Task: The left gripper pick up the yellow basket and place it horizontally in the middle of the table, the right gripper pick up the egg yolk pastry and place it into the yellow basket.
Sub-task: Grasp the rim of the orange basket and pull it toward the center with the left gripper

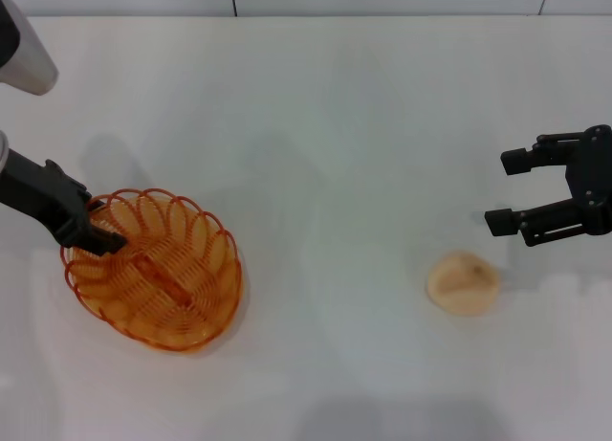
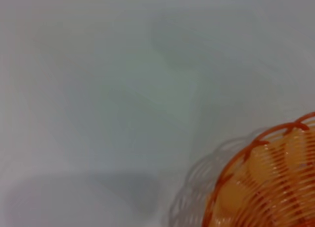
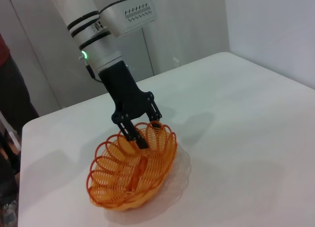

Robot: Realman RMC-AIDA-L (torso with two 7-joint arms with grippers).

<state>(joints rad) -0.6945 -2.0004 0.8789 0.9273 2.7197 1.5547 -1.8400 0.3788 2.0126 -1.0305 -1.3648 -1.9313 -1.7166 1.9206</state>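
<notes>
The yellow basket [image 1: 167,278] lies at the left of the table [image 1: 325,125], its long axis slanting from upper left to lower right. My left gripper [image 1: 101,229] is at the basket's near-left rim, fingers straddling the looped edge and closing on it; the right wrist view shows the left gripper [image 3: 136,137] at that rim, with the basket [image 3: 129,182] tipped slightly. Part of the basket [image 2: 268,187] shows in the left wrist view. The egg yolk pastry [image 1: 462,282] lies on the table at the right. My right gripper [image 1: 505,192] is open and empty, hovering just beyond and right of the pastry.
The white table stretches bare between basket and pastry. A wall runs along the table's far edge [image 1: 306,16]. In the right wrist view a person's dark clothing [image 3: 12,99] stands beyond the table's far-left corner.
</notes>
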